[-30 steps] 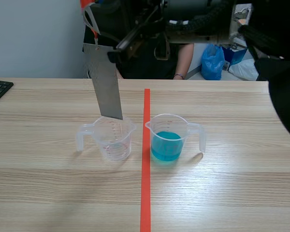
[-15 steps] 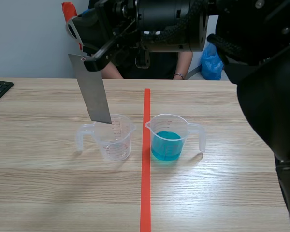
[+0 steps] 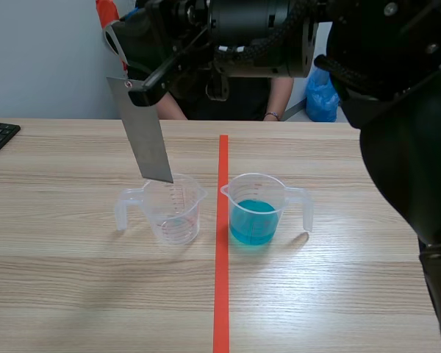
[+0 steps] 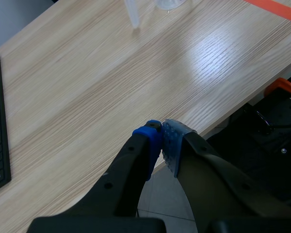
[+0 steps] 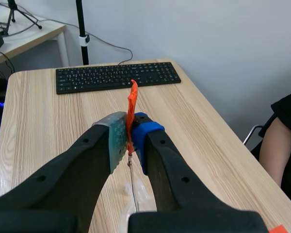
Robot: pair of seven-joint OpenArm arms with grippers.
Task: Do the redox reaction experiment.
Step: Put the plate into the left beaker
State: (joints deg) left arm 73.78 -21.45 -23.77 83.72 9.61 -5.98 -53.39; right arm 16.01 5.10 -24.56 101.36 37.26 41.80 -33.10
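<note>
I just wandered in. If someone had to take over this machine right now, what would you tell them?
Right tool: shut on the orange tab of the metal strip, which hangs tilted, its lower end at the rim of the clear cup.
Left tool: shut on nothing, by the table edge.
Cup of blue liquid: upright beside the clear cup, apart from it.
Done: strip lifted.
Left: probably lower the strip into the clear cup; it is not in it yet.
</note>
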